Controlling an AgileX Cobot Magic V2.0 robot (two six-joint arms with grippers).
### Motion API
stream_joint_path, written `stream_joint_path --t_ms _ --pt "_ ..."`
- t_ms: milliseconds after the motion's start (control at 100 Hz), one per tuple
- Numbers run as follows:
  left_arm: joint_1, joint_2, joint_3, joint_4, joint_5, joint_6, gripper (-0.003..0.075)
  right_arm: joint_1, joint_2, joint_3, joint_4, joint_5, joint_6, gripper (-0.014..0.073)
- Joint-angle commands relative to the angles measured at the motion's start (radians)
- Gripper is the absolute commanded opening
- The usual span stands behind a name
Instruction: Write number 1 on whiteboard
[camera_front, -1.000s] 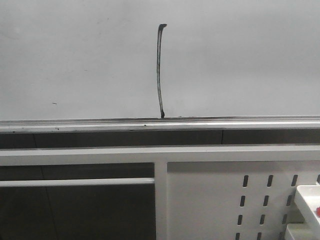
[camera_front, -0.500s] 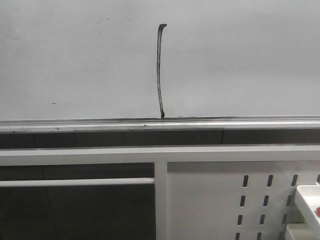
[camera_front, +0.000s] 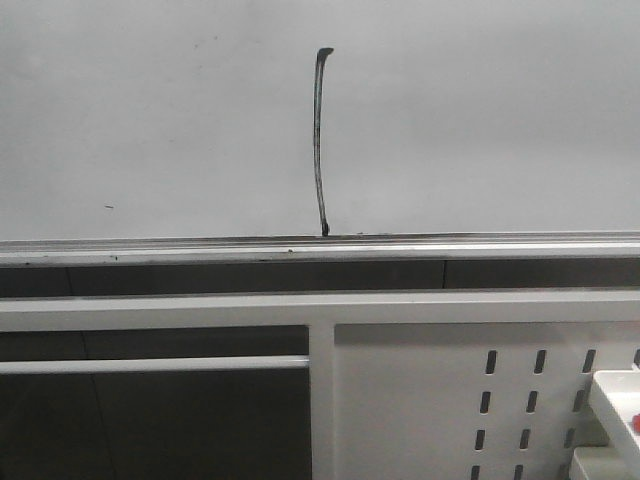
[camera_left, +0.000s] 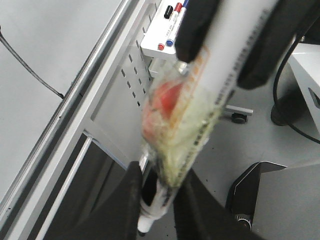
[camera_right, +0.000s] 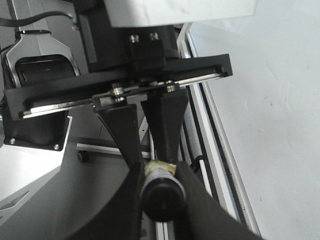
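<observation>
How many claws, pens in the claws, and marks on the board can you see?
Claws: 2, the left claw and the right claw
Pen in the claws: 1
Marks on the board: 2, the 1 and a speck
Total: 5

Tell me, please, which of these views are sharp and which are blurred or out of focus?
Front view: evenly lit and sharp, the number 1 crisp on the whiteboard. Left wrist view: the marker held close to the lens is soft and smeared, while the tray of pens behind reads clearer. Right wrist view: the jaws and the dark round object between them are slightly blurred.
</observation>
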Motion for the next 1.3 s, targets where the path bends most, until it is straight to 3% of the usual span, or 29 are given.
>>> stream_joint_path --t_ms 0,70,220,290,440,580,670,800,1070,1290 --pt "0.001 -0.004 -0.038 -0.007 -0.141 -0.041 -0.002 0.003 -0.013 -0.03 0.017 -0.001 -0.004 -0.0037" --pt "0.001 -0.004 -0.034 -0.007 -0.161 -0.041 -0.002 0.003 -0.013 -0.03 0.017 -0.007 -0.004 0.008" --pt "0.001 -0.004 0.003 -0.032 -0.282 -0.042 -0.002 0.003 -0.013 -0.03 0.013 -0.118 -0.004 0.0543" --pt "0.001 -0.004 0.032 -0.056 -0.36 -0.042 -0.002 -0.003 -0.026 -0.03 0.013 -0.197 -0.004 0.0665" --pt "0.001 0.02 0.105 -0.105 -0.554 -0.044 -0.002 -0.043 -0.092 -0.03 0.013 -0.244 -0.004 0.0589" --pt "0.003 0.069 0.161 -0.134 -0.759 -0.082 -0.002 -0.119 -0.177 -0.022 0.013 -0.172 -0.004 0.0443" --pt "0.011 0.114 0.175 -0.184 -0.858 -0.082 -0.002 -0.173 -0.241 -0.018 0.013 -0.094 -0.004 0.0277" --pt "0.056 0.205 0.175 -0.275 -0.97 -0.082 -0.002 -0.241 -0.331 -0.002 0.008 0.052 -0.002 -0.0076" --pt "0.147 0.411 0.175 -0.486 -1.2 -0.082 -0.002 -0.364 -0.566 0.18 0.007 0.082 0.004 -0.0049" --pt "0.149 0.514 0.173 -0.522 -1.32 -0.082 -0.002 -0.451 -0.693 0.3 0.009 0.082 0.087 -0.0049"
